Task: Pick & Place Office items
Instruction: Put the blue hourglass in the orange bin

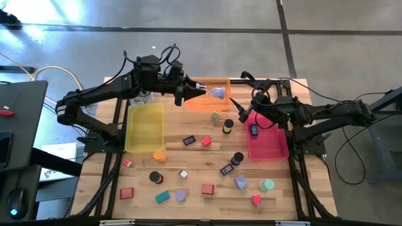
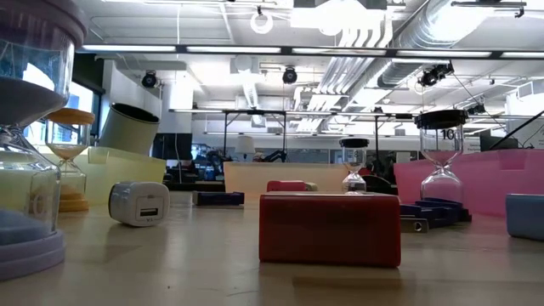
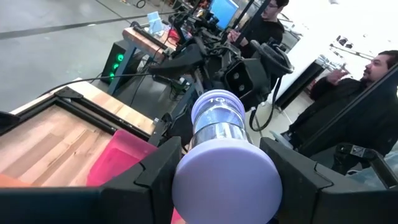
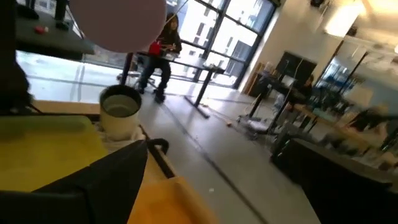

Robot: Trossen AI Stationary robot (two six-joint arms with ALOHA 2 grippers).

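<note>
My left gripper (image 1: pixel 207 93) reaches over the orange tray (image 1: pixel 207 103) at the table's far side and is shut on a lavender sand timer (image 1: pixel 218 93), seen end-on in the left wrist view (image 3: pixel 219 127). My right gripper (image 1: pixel 237 112) hovers open at the far-left corner of the pink tray (image 1: pixel 270 147), touching nothing. A dark-blue block (image 1: pixel 254 130) lies in the pink tray. Red, teal, dark-blue and lavender blocks and short black, green and orange timers lie scattered on the near half of the table, among them a red block (image 2: pixel 330 228). My left gripper pinches the lavender sand timer by its near end cap (image 3: pixel 224 183), one finger (image 3: pixel 152 177) on each side of it. The fingers come level from the table's left and lie along the timer. It is lifted clear, lying level, its far cap (image 3: pixel 217 102) pointing toward the right arm.
A yellow tray (image 1: pixel 144 129) lies on the left with an orange piece (image 1: pixel 159 156) at its near end; a clear jar (image 1: pixel 142 97) stands behind it. A black-and-yellow timer (image 1: pixel 228 126) and a green piece (image 1: pixel 215 115) lie between the trays. People stand beyond the table (image 3: pixel 367 74).
</note>
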